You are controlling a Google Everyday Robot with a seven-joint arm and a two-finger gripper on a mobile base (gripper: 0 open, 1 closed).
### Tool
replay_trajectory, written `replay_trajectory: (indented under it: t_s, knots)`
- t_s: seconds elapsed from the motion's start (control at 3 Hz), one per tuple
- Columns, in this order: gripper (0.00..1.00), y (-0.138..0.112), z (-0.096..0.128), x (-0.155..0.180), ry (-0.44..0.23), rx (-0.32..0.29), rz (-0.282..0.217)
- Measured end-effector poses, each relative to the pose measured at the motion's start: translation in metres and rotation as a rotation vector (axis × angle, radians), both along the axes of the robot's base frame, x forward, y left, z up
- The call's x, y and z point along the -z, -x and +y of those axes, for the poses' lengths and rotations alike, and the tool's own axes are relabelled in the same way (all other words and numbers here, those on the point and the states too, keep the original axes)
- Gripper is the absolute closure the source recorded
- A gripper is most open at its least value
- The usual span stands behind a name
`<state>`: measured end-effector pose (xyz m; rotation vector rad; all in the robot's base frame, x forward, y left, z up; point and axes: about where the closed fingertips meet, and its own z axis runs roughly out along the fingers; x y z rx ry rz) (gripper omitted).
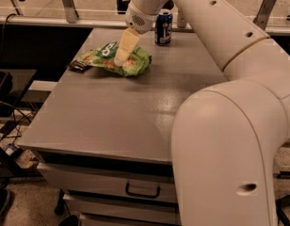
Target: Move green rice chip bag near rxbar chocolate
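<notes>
The green rice chip bag [135,62] lies on the grey table [112,112] at its far left, crinkly light green with a dark green patch. The rxbar chocolate [80,66], a small dark flat bar, lies at the table's left edge, touching or just beside the bag's left end. My gripper [121,58] points down onto the middle of the bag, its pale fingers [126,44] open above the bag's top.
A blue drink can [163,27] stands upright at the back of the table, right of the bag. My large white arm [229,126] fills the right side. A drawer with a handle [142,191] is below the table's front edge.
</notes>
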<state>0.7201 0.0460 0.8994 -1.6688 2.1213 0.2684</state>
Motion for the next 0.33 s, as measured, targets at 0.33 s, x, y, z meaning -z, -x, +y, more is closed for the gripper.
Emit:
replay_trajectory:
  t_s: [0.33]
  knots:
    - [0.00, 0.0000, 0.0001, 0.0001, 0.000, 0.000, 0.000]
